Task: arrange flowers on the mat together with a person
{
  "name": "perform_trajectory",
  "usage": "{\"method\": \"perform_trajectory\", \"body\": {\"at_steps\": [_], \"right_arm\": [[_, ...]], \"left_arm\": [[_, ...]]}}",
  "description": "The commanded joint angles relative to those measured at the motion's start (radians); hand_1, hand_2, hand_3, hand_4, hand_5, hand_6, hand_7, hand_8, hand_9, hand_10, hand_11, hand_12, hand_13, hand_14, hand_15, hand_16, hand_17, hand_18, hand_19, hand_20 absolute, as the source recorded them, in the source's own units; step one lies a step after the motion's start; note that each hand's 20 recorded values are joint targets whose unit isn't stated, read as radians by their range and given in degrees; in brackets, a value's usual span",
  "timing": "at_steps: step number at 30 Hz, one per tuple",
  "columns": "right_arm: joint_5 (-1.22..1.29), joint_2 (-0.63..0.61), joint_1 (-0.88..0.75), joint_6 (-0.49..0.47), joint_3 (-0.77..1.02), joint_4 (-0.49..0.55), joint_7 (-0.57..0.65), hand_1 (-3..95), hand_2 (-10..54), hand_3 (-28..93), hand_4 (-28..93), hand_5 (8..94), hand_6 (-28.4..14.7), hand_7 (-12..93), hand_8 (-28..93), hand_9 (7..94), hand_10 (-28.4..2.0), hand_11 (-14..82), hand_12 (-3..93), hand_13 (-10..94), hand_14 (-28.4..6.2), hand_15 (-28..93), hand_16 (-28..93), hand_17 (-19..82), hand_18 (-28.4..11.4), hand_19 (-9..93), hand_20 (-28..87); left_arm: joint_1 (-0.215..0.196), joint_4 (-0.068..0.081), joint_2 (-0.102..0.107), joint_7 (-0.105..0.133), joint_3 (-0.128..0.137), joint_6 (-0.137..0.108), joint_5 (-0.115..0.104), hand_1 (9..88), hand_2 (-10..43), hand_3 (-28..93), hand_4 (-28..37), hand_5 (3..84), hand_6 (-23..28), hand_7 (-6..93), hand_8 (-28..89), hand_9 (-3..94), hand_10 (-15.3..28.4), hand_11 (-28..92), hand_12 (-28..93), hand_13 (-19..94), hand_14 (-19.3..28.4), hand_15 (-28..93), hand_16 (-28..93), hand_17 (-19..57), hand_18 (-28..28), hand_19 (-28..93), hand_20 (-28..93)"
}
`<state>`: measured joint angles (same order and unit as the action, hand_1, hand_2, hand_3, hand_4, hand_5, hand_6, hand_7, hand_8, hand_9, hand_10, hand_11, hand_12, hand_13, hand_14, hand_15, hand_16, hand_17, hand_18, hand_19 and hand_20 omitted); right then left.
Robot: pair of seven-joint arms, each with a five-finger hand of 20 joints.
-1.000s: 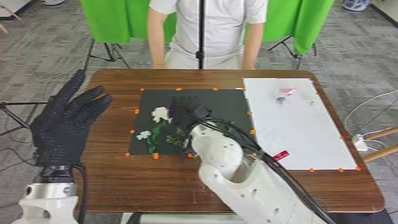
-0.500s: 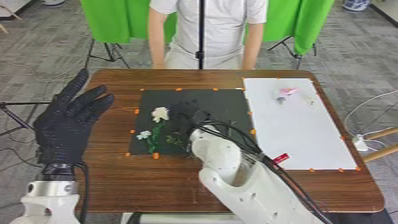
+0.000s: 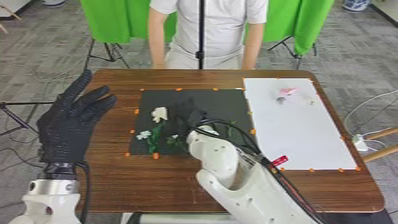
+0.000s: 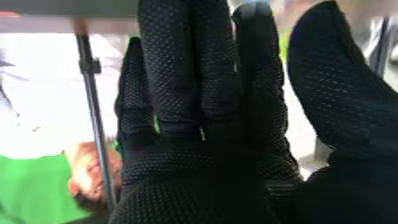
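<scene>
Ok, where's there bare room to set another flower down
The white sheet looks bare at its near right part, closer than the pink flower. Bare wood lies between the mat and the table's near edge, left of the right arm. The mat's left and middle are crowded: white flowers, then the right hand.

In the head view, we see our white left arm (image 3: 51,200) at the left, the left robot hand (image 3: 67,134) upright, fingers loosely extended and parted. Our white right arm (image 3: 213,152) slants in toward the centre, ending in the black-gloved right robot hand (image 3: 188,116). In the right wrist view, the right robot hand (image 4: 204,165) has straight fingers, its thumb apart.
</scene>
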<state>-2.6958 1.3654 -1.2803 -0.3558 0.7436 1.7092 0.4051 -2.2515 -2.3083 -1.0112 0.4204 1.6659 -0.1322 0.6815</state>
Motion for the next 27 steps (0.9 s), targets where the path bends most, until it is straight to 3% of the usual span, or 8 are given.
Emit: {"method": "perform_trajectory", "body": {"at_steps": [1, 11, 18, 22, 23, 25, 27], "right_arm": [[-0.015, 0.019, -0.007, 0.009, -0.001, 0.011, -0.019, 36.8, -9.5, 77, -28, 65.1, 5.1, 13, -14, 68.8, -13.4, 36.1, 15.7, 59, -11.2, 63, 8, 12, -17.3, 68, 10], [-0.003, 0.042, 0.004, 0.093, 0.046, 0.05, -0.03, 33.2, -9.5, 77, -28, 62.3, 4.5, 13, -14, 67.0, -14.1, 35.9, 15.2, 57, -12.0, 64, 7, 12, -17.7, 68, 12], [0.051, 0.065, -0.012, 0.112, 0.127, 0.121, -0.052, 31.2, -9.5, 76, -28, 61.5, 4.1, 13, -14, 66.8, -14.5, 35.9, 15.2, 57, -12.6, 65, 7, 11, -17.9, 67, 13], [0.359, 0.068, -0.086, 0.089, 0.241, 0.226, 0.001, 28.4, -9.5, 76, -28, 60.3, 3.1, 13, -14, 66.4, -14.9, 34.1, 14.5, 57, -13.3, 65, 7, 11, -18.0, 67, 13], [0.429, 0.119, -0.134, 0.035, 0.319, 0.252, -0.011, 27.8, -9.5, 76, -28, 60.1, 2.9, 13, -14, 66.2, -14.9, 32.9, 14.1, 56, -13.6, 64, 7, 11, -18.0, 67, 13], [0.745, 0.105, -0.178, 0.026, 0.407, 0.307, 0.061, 25.6, -8.7, 76, -28, 59.4, 2.1, 12, -13, 65.0, -15.5, 28.7, 13.3, 55, -14.8, 62, 6, 11, -18.3, 67, 14], [0.956, 0.107, -0.232, 0.02, 0.497, 0.339, 0.089, 24.7, -7.6, 76, -28, 58.8, 1.7, 12, -13, 64.2, -16.1, 27.0, 13.2, 54, -15.4, 61, 6, 10, -18.5, 67, 14]], "left_arm": [[-0.014, 0.003, -0.004, -0.002, -0.004, -0.003, -0.01, 20.3, 8.5, 77, -28.3, 34.9, 8.0, 10.7, -9, 36.6, 21.1, 24, 10, 29, 27.7, 49, -10, -5.0, 28.0, 70, -4], [-0.033, 0.0, -0.002, 0.011, -0.007, -0.021, -0.019, 20.7, 8.5, 77, -28.3, 34.9, 8.1, 10.7, -9, 36.6, 21.1, 24, 10, 29, 27.7, 49, -10, -4.9, 28.0, 70, -4], [-0.059, -0.004, 0.004, 0.047, 0.0, -0.045, -0.03, 20.8, 8.6, 76, -28.3, 34.9, 8.1, 10.6, -9, 36.5, 21.2, 24, 10, 29, 27.7, 49, -10, -4.9, 28.0, 70, -5], [-0.085, 0.001, -0.003, 0.073, 0.007, -0.065, -0.038, 20.4, 8.7, 76, -28.3, 34.8, 7.9, 10.6, -9, 36.5, 21.2, 24, 10, 29, 27.7, 49, -10, -4.9, 28.0, 70, -5], [-0.09, 0.006, -0.003, 0.087, 0.008, -0.07, -0.045, 20.3, 8.8, 76, -28.3, 34.8, 7.9, 10.6, -9, 36.5, 21.2, 24, 10, 29, 27.7, 49, -10, -4.9, 28.0, 70, -5], [-0.093, 0.014, -0.011, 0.087, 0.012, -0.075, -0.056, 19.7, 8.8, 76, -28.3, 34.8, 7.9, 10.6, -9, 36.5, 21.2, 24, 10, 29, 27.7, 49, -10, -5.0, 28.1, 70, -5], [-0.104, 0.016, -0.013, 0.105, 0.013, -0.084, -0.059, 19.2, 8.8, 76, -28.3, 34.9, 7.8, 10.5, -9, 36.7, 20.9, 24, 10, 29, 27.7, 48, -10, -5.0, 28.1, 70, -5]]}}
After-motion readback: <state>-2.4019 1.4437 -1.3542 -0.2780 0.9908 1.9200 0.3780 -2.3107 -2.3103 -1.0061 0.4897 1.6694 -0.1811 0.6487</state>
